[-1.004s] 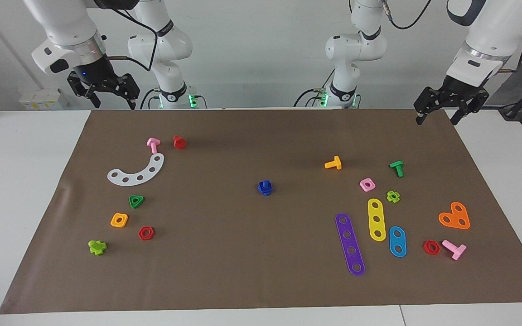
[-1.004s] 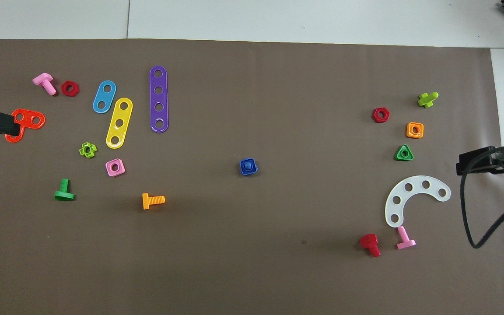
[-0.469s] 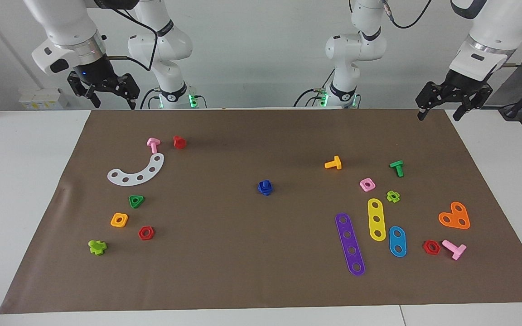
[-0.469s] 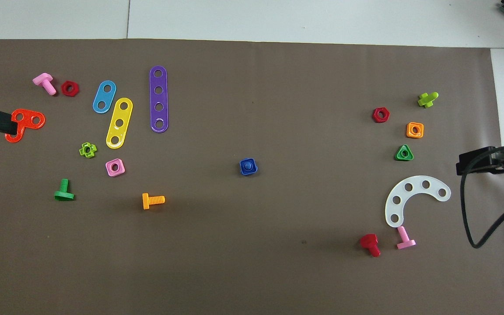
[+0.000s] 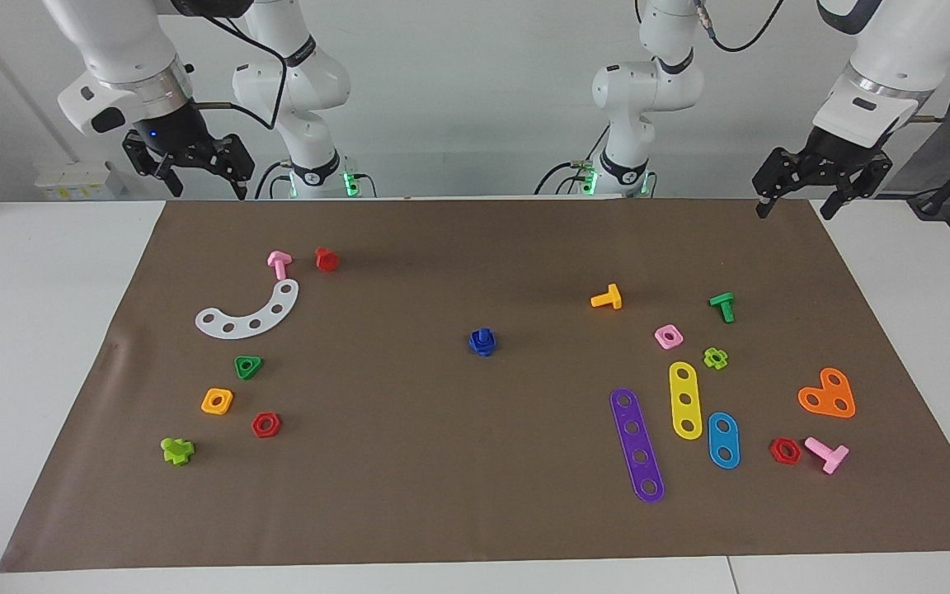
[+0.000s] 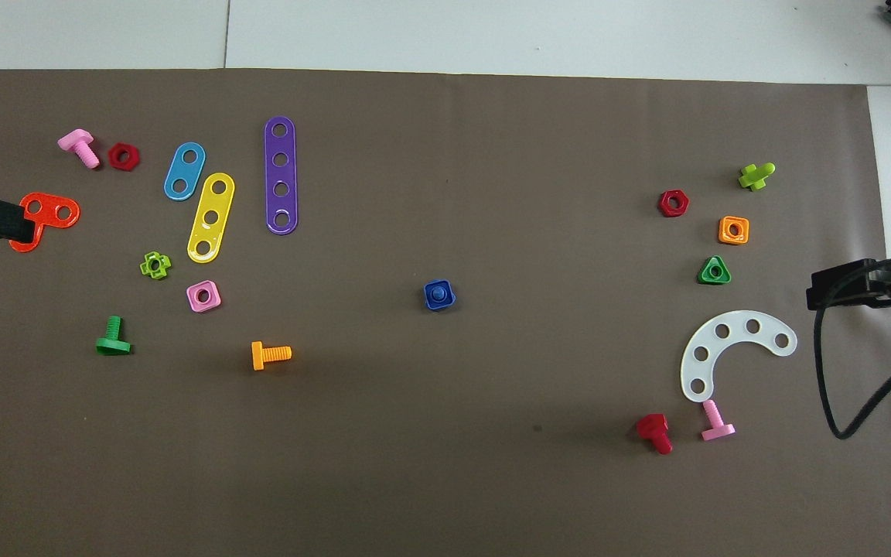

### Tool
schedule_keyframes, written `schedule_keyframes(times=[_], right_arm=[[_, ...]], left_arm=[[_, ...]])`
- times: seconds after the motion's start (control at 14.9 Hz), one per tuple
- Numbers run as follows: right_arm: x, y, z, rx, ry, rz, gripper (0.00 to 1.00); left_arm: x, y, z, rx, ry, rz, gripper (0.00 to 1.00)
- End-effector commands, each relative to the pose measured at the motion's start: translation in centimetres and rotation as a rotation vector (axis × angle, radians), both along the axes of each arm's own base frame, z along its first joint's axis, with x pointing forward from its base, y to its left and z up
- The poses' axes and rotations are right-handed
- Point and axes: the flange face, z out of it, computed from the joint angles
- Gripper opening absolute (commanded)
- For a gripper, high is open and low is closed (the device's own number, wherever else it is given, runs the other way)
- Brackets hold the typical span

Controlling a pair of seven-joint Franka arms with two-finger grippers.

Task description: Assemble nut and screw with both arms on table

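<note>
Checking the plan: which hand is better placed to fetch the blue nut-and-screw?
Right, marginally: right hand and left hand both hang open over the mat's corners, the screw with its nut lying roughly midway.

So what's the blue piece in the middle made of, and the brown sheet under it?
The blue nut with its screw looks like moulded plastic: solid bright colour, rounded edges. The brown mat looks like matte paper or thin card, flat and without shine; which one is unclear.

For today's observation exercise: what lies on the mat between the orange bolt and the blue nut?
Nothing: between orange bolt and blue nut, overhead view shows bare mat.
</note>
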Motion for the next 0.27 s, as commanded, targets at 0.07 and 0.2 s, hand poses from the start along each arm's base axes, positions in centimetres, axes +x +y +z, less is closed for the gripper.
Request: schedule_keyframes(times=[0.07,0.2], right_arm=[[-0.5,-0.21,0.1,0.006,-0.018,0.029,1.0],[-0.45,-0.2,0.02,0.006,-0.016,0.029,1.0]], left_arm=[[-0.89,0.15,-0.01,0.004,0.016,-0.001,1.0],[-1.01,0.41,-0.07,0.004,0.024,0.005,1.0]])
